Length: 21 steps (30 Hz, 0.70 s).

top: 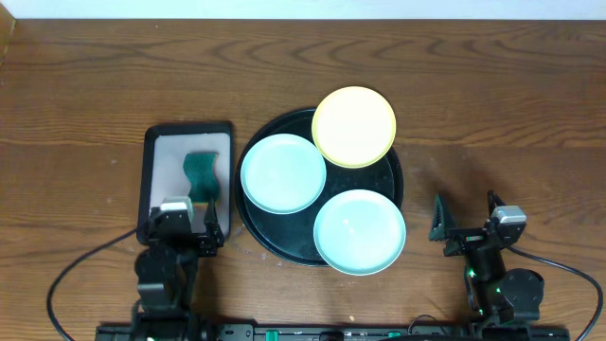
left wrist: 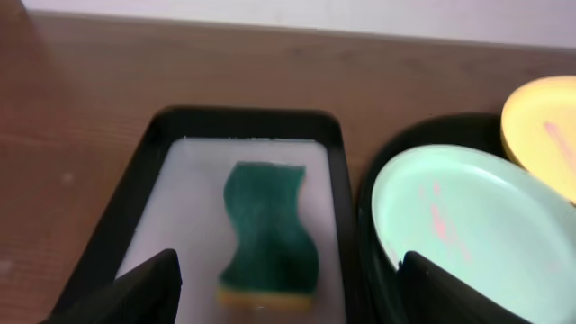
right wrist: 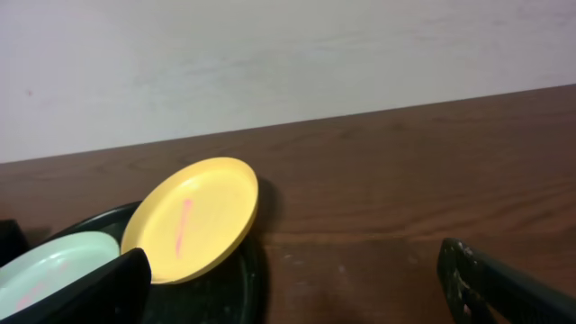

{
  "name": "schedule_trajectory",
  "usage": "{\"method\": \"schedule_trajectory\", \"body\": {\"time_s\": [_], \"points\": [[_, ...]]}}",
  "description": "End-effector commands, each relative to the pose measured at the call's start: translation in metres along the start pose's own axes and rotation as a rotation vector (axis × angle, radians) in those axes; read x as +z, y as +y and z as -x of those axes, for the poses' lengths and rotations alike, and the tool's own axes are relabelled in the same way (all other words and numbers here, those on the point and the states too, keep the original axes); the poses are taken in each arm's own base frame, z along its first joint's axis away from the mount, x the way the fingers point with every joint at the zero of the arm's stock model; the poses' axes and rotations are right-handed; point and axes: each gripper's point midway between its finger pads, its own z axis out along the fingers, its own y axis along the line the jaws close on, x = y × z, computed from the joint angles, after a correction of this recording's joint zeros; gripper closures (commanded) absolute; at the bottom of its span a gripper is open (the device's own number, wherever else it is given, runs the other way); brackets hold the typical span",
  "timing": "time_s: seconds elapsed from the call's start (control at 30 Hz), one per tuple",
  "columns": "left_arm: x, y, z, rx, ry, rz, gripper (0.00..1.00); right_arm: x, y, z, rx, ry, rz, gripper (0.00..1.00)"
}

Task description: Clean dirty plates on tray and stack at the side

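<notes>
Currently no plate is being touched, so the task is being judged as at its opening step. All three plates are lying face-up on the round black tray (top: 275, 239).

- The yellow plate (top: 354, 126) is sitting at the tray's 1 o'clock, overhanging the rim.
- One aqua plate (top: 283, 173) is sitting at 9 o'clock.
- The other aqua plate (top: 360, 231) is sitting at 5 o'clock, also overhanging.

Being round, none is offering a long axis or heading. Pink smears are being seen in the wrist views on the yellow plate and the 9 o'clock one.

The left gripper (top: 185, 227) and right gripper (top: 466, 225) are both being held with jaws wide apart, empty.

Next move, as judged: the green sponge (top: 201, 173) is lying in the rectangular tray (top: 169, 152) with its long axis running 12 to 6. It is calling to be picked by the left gripper directly in front of it, jaws spanning its narrow waist.
</notes>
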Motion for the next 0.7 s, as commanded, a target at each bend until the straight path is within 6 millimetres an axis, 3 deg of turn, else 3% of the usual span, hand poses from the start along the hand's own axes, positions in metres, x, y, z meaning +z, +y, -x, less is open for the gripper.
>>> {"method": "schedule_trajectory", "body": {"time_s": [0.0,0.37,0.67], "points": [[-0.010,-0.004,0.035,-0.009,0.008,-0.008,0.22,-0.004,0.015,0.020,-0.001,-0.026,0.061,0.01],[-0.017,-0.007,0.088,-0.013,0.285,0.010,0.22,0.006,0.034,0.064,-0.022,0.109,0.102,0.01],[-0.019,-0.021,0.109,-0.035,0.538,-0.043,0.22,0.054,0.052,0.088,0.044,0.367,0.170,0.01]]}}
